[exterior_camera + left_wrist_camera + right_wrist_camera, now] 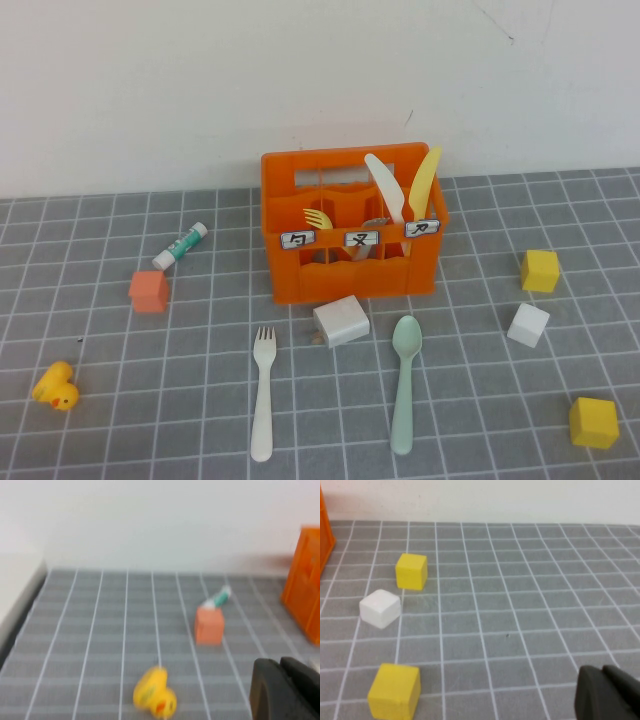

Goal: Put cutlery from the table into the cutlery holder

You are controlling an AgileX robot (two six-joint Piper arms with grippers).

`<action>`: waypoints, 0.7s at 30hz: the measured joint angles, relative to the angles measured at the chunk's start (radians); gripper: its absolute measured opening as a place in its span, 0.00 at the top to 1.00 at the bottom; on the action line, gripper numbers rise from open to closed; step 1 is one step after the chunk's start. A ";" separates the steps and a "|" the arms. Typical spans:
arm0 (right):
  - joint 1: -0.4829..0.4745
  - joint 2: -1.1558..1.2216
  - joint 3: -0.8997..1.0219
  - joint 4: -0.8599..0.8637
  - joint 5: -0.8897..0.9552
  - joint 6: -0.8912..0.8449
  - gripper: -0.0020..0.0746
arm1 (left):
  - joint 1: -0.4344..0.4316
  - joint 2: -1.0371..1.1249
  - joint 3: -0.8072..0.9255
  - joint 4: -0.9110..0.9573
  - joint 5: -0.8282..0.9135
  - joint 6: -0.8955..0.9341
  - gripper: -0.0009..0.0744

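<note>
Cutlery first: cream fork (263,392) flat on the grey-tiled desk (150,420), tines toward the orange holder (345,270), and mint spoon (405,382) flat to its right, bowl toward the holder. Both well short of the crate, neither touched. Inside the holder already, a white knife (384,187) and a yellow knife (424,186) leaning in the right compartment and a small yellow fork (319,217) by the left label. Between the 2 pieces and the crate front, a white block (341,320) with a small brown crumb beside it.

Left tool (280,685) only at the corner of its wrist view, fingers pressed together, empty, above the desk near the yellow duck (55,386) and orange cube (148,290). Right tool (607,692) likewise closed and empty, near 2 yellow cubes (539,270) (593,421) and a white cube (527,324).

Likely trouble:
- Thin, flat handles on tile: a pinch from above apt to slide off or skate the piece sideways.
- White block in the approach path: probably knocked against the crate on a low carry.
- Crowded right compartment: knives probably jostled on insertion.
- 3 labelled slots: wrong compartment a fair risk.
- Closed fingers: no grasp until opened.
</note>
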 joint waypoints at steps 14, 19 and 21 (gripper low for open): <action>0.000 0.000 0.006 -0.007 -0.703 -0.014 0.98 | 0.000 0.000 0.000 0.017 -0.663 0.000 0.99; 0.000 0.000 0.006 0.102 -0.797 -0.002 0.98 | 0.000 -0.003 0.000 0.020 -0.801 0.000 0.99; 0.000 0.000 0.006 0.147 -0.805 0.005 0.98 | 0.000 -0.003 0.000 0.020 -0.801 0.000 0.99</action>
